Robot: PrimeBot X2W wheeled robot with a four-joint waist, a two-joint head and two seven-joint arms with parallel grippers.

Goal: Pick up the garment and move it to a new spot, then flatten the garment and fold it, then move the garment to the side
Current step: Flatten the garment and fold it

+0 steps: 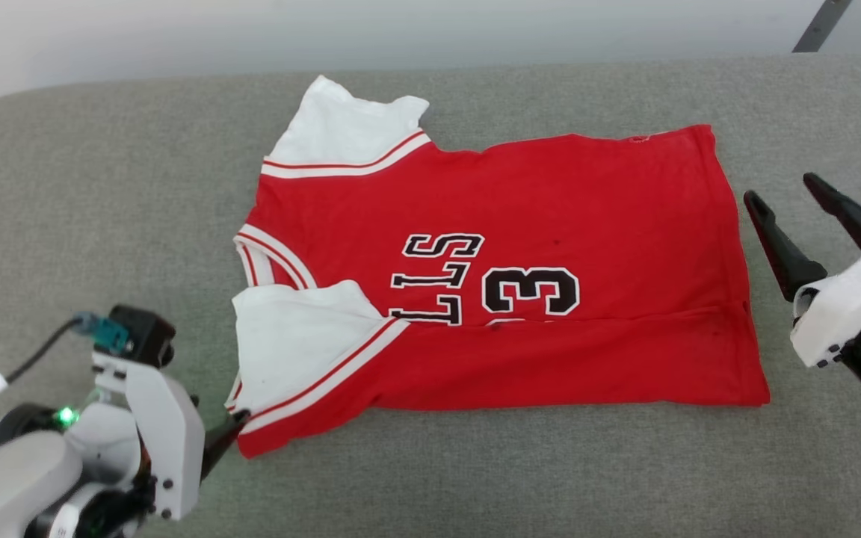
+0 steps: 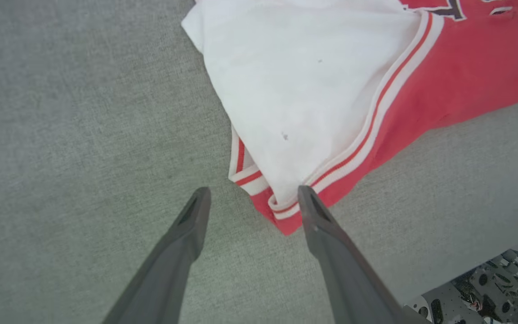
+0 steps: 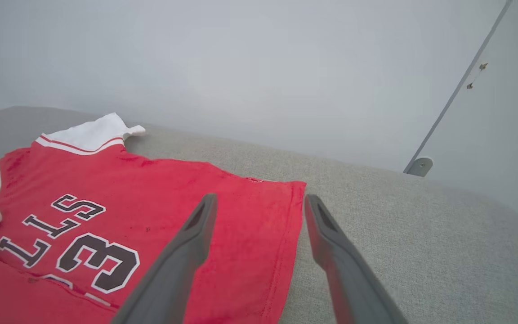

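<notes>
The garment [image 1: 520, 217], a bright-red jersey with white sleeves, striped trim and black lettering, lies flat on the grey cushioned surface [image 1: 102, 187], its near long edge folded over the lettering. My left gripper [image 1: 225, 437] is open at the jersey's near-left corner. In the left wrist view its fingers [image 2: 253, 191] straddle the tip of the white sleeve [image 2: 313, 90], one fingertip [image 2: 306, 198] above the trim. Open as well, my right gripper [image 1: 780, 187] hovers just off the garment's right hem. In the right wrist view it [image 3: 260, 198] sits over the hem edge of the garment [image 3: 151, 189].
The grey surface ends at a pale wall [image 1: 430, 30] behind it. A slanted metal bar [image 1: 819, 26] stands at the back right, with its foot [image 3: 418, 166] on the surface's far edge. Bare cushion lies left, right and in front of the jersey.
</notes>
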